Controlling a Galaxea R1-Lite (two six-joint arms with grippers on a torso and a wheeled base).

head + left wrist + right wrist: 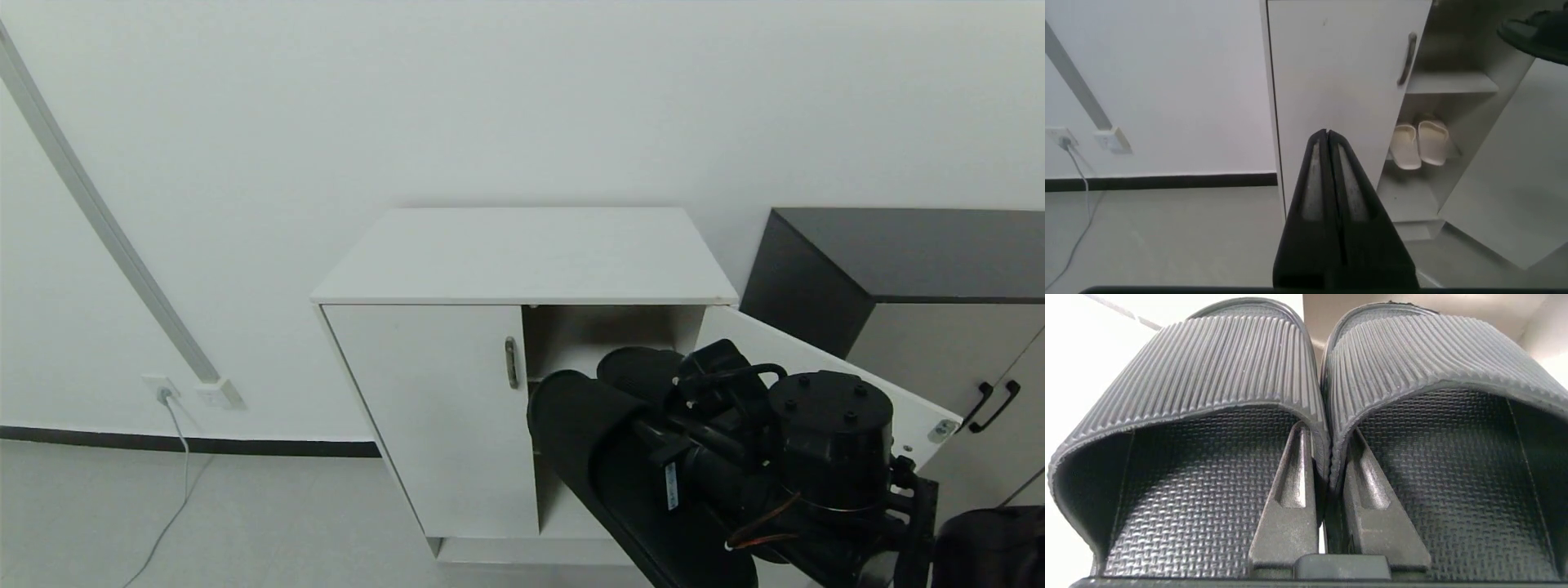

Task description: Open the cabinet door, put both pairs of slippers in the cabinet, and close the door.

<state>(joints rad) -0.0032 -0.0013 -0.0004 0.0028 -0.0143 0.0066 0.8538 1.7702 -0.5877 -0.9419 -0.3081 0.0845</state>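
Two pairs: the cream slippers (1419, 144) are lying side by side on a lower shelf of the cabinet (522, 253), well beyond the left fingertips. The dark slippers (1404, 384) are hanging on the right fingers.
Right gripper (1325, 433): one finger is reaching inside each dark slipper, and the two are pinching the adjoining inner walls between them. Judged purpose: both shoes are travelling as a single load.
Load position: the dark toes are pointing away from the fingers, just in front of the open bay and near its upper part.
Left gripper (1327, 139): the fingers are pressing flat together with nothing between them, aiming at the closed door (433, 408) and well apart from it. It is probably keeping out of the right arm's path.
Open door (816, 355): it is standing swung wide beside the right arm, leaving the bay free ahead of the fingers.
Stage (judgement): one pair is in and the second is waiting at the opening. Release and door closing are not yet done.
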